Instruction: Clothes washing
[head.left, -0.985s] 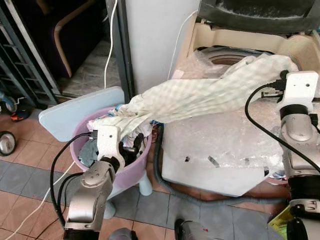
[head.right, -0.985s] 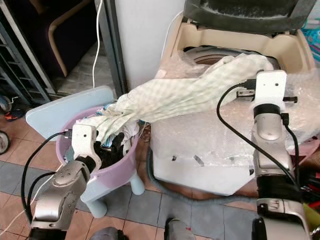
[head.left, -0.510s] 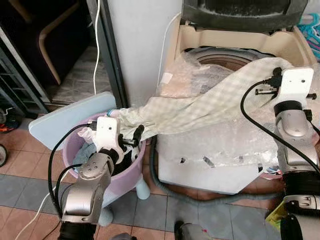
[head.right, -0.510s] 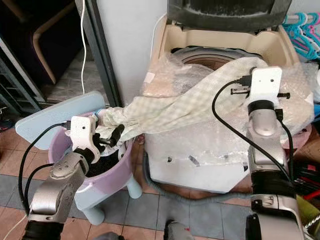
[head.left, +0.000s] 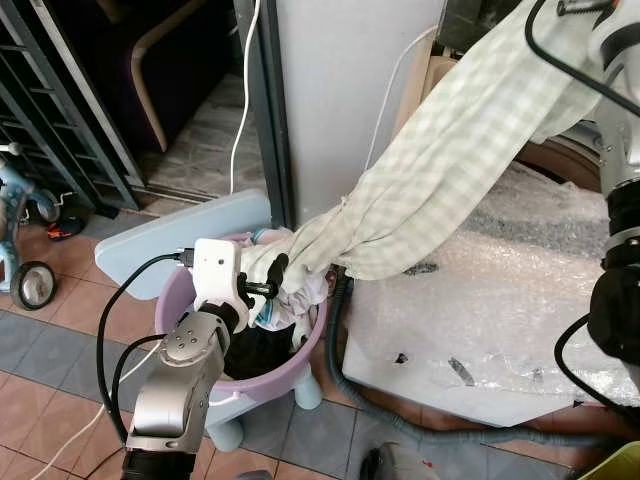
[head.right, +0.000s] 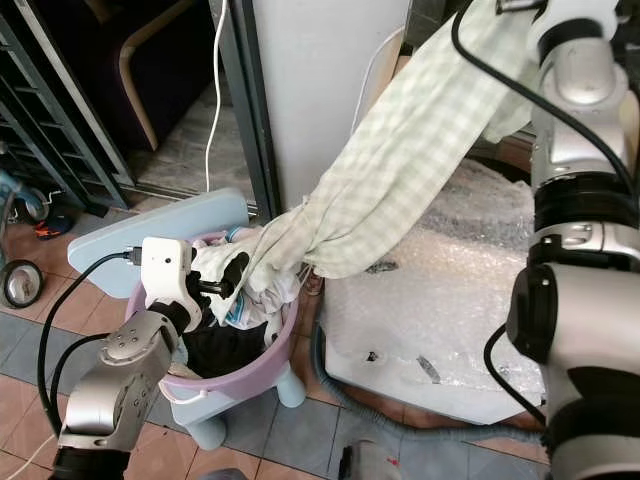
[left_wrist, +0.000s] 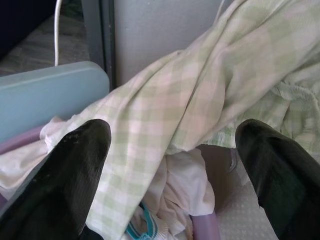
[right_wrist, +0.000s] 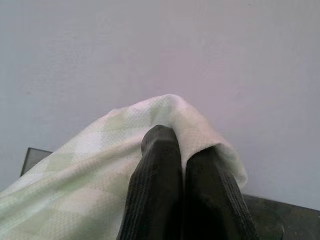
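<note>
At the robot's left, the lilac basket (head.left: 300, 355) stands on a pale blue stool (head.left: 170, 235), which brings the laundry within arm's reach and just beside the washing machine (head.left: 500, 300). The left gripper (head.left: 262, 290) hovers over the basket's rim with its fingers spread wide; in the left wrist view the two black fingertips (left_wrist: 75, 160) stand well apart on either side of the cloth and grip nothing. That pose probably lets the arm guide or free the trailing end without pinning it. Beneath it lie a white garment (left_wrist: 182, 182) and some darker clothes.

The green checked cloth (head.left: 450, 160) runs from the basket up and across to the right in one long, stretched band, its lower end bunched at the basket's far edge. It is held high so that the tail can clear the basket and the machine's bubble-wrapped top.

At the right, the right gripper (right_wrist: 182, 165) is raised above the machine, its two fingers pressed together on a fold of the cloth's upper end. The drum opening is mostly hidden behind the cloth, so how near the cloth is to going in cannot be told.
</note>
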